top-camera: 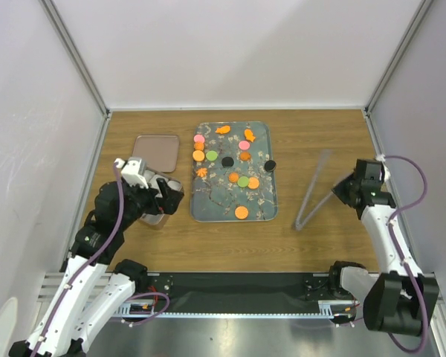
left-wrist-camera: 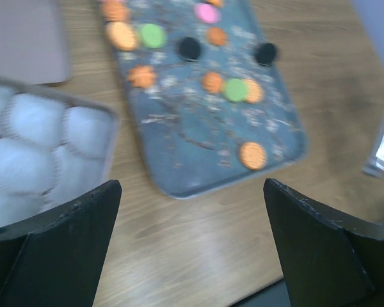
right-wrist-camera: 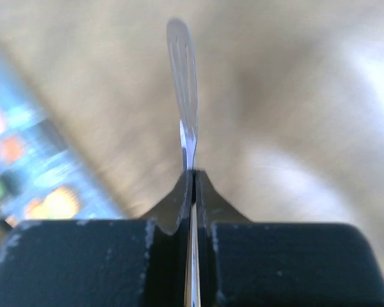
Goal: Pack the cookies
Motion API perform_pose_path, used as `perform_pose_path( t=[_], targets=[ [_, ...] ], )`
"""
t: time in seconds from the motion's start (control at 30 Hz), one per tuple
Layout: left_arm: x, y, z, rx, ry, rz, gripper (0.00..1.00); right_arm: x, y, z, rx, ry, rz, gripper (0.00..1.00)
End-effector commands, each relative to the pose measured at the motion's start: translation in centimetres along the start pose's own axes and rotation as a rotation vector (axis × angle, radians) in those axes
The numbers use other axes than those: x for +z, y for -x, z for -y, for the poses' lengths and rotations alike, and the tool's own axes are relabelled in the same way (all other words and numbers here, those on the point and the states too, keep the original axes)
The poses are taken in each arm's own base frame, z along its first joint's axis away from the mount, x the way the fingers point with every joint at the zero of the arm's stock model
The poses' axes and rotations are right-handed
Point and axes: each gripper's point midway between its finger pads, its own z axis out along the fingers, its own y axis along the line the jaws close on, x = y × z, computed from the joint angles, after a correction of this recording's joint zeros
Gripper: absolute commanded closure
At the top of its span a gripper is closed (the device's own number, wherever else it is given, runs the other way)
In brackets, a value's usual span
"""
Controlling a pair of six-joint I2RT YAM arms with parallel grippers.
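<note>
While the right gripper (right-wrist-camera: 193,176) is clamped tight on a pair of thin metal tongs (top-camera: 312,195), the cookies (top-camera: 242,181) are all sitting on the blue-grey floral tray (top-camera: 219,204) in the middle of the table (top-camera: 312,141). None of them are anywhere else that I can see.

Most of the cookies are on the far half of the tray: orange, pink, green and black discs, plus a couple of orange fish shapes right up at the far end. One black disc sits at the tray's right rim. One orange disc is off by itself close to the tray's near edge.

The tongs are off to the right of the tray, well clear of it, and they look blurry from above. On the wrist view it's just one slim blade sticking up out of the pinched fingers.

The left gripper (left-wrist-camera: 191,211) is spread wide with nothing in it, hanging just left of the tray over a small metal tin (left-wrist-camera: 38,141) lined with white paper cups. The tin's brownish-pink lid (top-camera: 156,152) lies flat left of the tray too, farther back than the tin.
</note>
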Motion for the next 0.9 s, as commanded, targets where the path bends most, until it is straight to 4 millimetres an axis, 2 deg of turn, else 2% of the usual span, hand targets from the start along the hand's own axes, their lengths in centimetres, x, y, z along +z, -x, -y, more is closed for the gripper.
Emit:
perform_pose_path(
  t=[0.0, 0.03, 0.07, 0.1, 0.13, 0.2, 0.23, 0.3, 0.47, 0.57, 0.63, 0.67, 0.73, 0.87],
  targets=[
    [0.0, 0.6, 5.2, -0.018, -0.283, -0.013, 0.00, -5.5, 0.0, -10.8, -0.124, 0.459, -0.028, 1.00],
    [0.4, 0.2, 6.2, -0.067, -0.336, -0.049, 0.00, -6.3, -0.5, -12.3, -0.135, 0.507, -0.047, 1.00],
    [0.5, 1.2, 7.5, -0.077, -0.404, -0.020, 0.00, -7.5, -1.4, -14.3, -0.165, 0.578, -0.066, 1.00],
    [0.2, 0.7, 8.8, -0.091, -0.494, -0.046, 0.00, -8.8, -1.9, -16.6, -0.193, 0.643, -0.087, 1.00],
    [0.2, 0.9, 9.7, -0.135, -0.537, -0.056, 0.00, -10.3, -4.0, -18.6, -0.229, 0.703, -0.136, 1.00],
    [-0.2, 2.2, 11.4, -0.170, -0.642, -0.025, 0.00, -12.3, -5.1, -21.9, -0.258, 0.785, -0.157, 1.00],
    [-0.4, 2.3, 12.1, -0.176, -0.689, -0.035, 0.00, -13.5, -6.6, -23.3, -0.273, 0.828, -0.195, 1.00],
    [-1.0, 3.3, 13.3, -0.200, -0.765, -0.017, 0.00, -14.9, -7.5, -25.9, -0.272, 0.905, -0.237, 1.00],
    [-1.3, 4.7, 14.6, -0.246, -0.858, 0.003, 0.00, -18.6, -10.7, -30.7, -0.278, 1.049, -0.326, 1.00],
    [-1.4, 5.0, 14.9, -0.268, -0.875, 0.006, 0.00, -19.9, -11.6, -32.9, -0.253, 1.118, -0.343, 1.00],
    [-1.2, 5.1, 14.8, -0.275, -0.866, 0.007, 0.00, -20.6, -12.3, -33.7, -0.224, 1.149, -0.387, 1.00],
    [-1.1, 5.0, 14.7, -0.279, -0.857, 0.004, 0.00, -21.2, -12.2, -34.8, -0.210, 1.193, -0.386, 1.00],
    [-0.8, 5.1, 14.6, -0.277, -0.845, 0.000, 0.00, -22.3, -13.0, -35.4, -0.195, 1.236, -0.415, 1.00],
    [-0.4, 4.9, 14.3, -0.283, -0.814, -0.016, 0.00, -24.5, -13.1, -36.8, -0.177, 1.303, -0.401, 1.00]
  ],
)
